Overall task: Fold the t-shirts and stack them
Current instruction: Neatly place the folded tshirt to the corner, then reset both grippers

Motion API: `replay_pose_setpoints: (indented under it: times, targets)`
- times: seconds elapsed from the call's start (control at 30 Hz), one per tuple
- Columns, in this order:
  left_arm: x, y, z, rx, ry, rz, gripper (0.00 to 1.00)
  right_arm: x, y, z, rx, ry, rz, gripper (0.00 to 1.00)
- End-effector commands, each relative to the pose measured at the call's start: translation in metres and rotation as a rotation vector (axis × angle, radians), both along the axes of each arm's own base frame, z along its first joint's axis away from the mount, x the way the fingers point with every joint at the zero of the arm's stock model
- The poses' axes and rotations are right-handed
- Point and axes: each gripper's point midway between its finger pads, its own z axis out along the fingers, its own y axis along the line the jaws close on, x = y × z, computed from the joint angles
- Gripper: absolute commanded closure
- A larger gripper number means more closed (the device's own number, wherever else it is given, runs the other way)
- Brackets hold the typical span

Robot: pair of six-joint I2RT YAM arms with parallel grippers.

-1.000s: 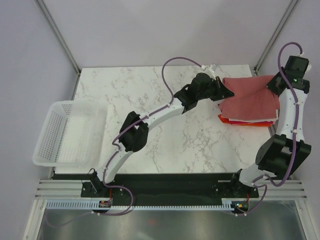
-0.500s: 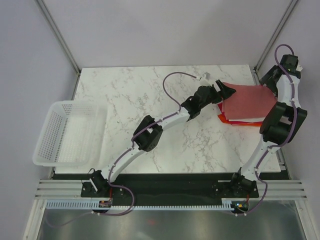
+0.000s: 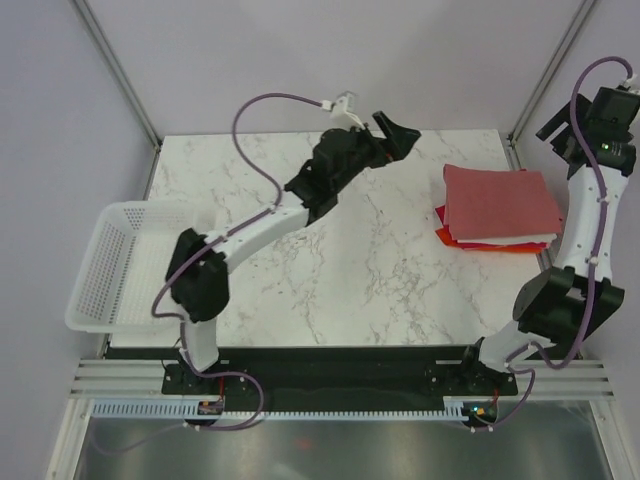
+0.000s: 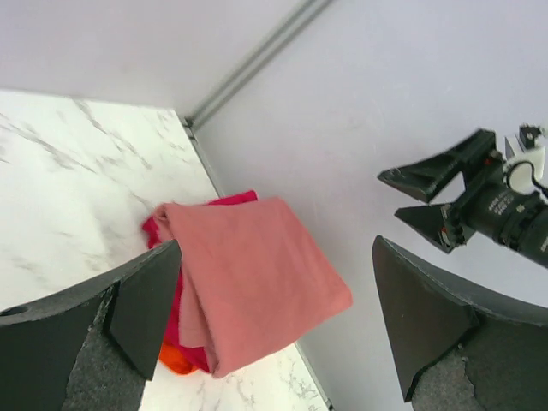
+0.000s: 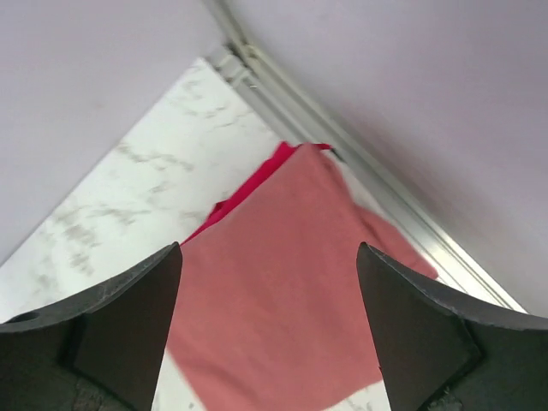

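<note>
A folded salmon-red t-shirt (image 3: 500, 198) tops a stack of t-shirts at the table's back right, with a magenta edge (image 4: 181, 330) and an orange one (image 3: 447, 237) showing beneath it. My left gripper (image 3: 396, 135) hangs open above the back of the table, left of the stack and apart from it. My right gripper (image 3: 560, 132) is open too, raised beyond the stack's right corner. In the left wrist view the salmon shirt (image 4: 253, 278) lies far past my empty gripper (image 4: 276, 253). In the right wrist view it (image 5: 282, 317) lies well below my gripper (image 5: 268, 253).
A white mesh basket (image 3: 130, 265) stands at the table's left edge. Metal frame posts (image 3: 545, 70) and grey walls close in the back corners near the right gripper. The right gripper (image 4: 432, 201) also shows in the left wrist view.
Both grippers opened and let go of the salmon shirt, which now lies flat on the stack. The left arm swung up and left; the right arm lifted back to the right.
</note>
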Motion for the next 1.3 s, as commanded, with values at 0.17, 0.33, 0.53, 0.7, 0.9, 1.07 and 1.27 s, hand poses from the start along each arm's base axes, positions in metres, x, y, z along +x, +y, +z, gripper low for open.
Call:
replay_pose_setpoints:
  times: [0.17, 0.33, 0.53, 0.7, 0.9, 1.07, 1.27]
  targets:
    - [-0.044, 0.192, -0.035, 0.224, 0.074, 0.142, 0.0, -0.005, 0.157, 0.001, 0.063, -0.073, 0.475, 0.07]
    - [-0.086, 0.291, -0.05, 0.245, 0.08, 0.273, 0.0, -0.029, 0.245, 0.0, 0.036, -0.167, 0.703, 0.02]
    - [-0.136, 0.323, -0.105, 0.355, 0.199, 0.29, 0.0, -0.071, 0.294, -0.06, -0.032, -0.159, 0.752, 0.02]
    - [-0.166, 0.356, -0.155, 0.362, 0.234, 0.401, 0.0, -0.101, 0.297, -0.09, -0.067, -0.248, 0.78, 0.02]
    - [-0.183, 0.384, -0.186, 0.37, 0.186, 0.505, 0.01, -0.127, 0.304, -0.114, -0.04, -0.287, 0.857, 0.02]
    - [-0.191, 0.384, -0.185, 0.426, 0.077, 0.46, 0.01, -0.135, 0.286, -0.162, -0.057, -0.203, 0.774, 0.02]
    - [-0.19, 0.382, -0.206, 0.425, 0.124, 0.456, 0.0, -0.133, 0.288, -0.165, -0.032, -0.235, 0.763, 0.02]
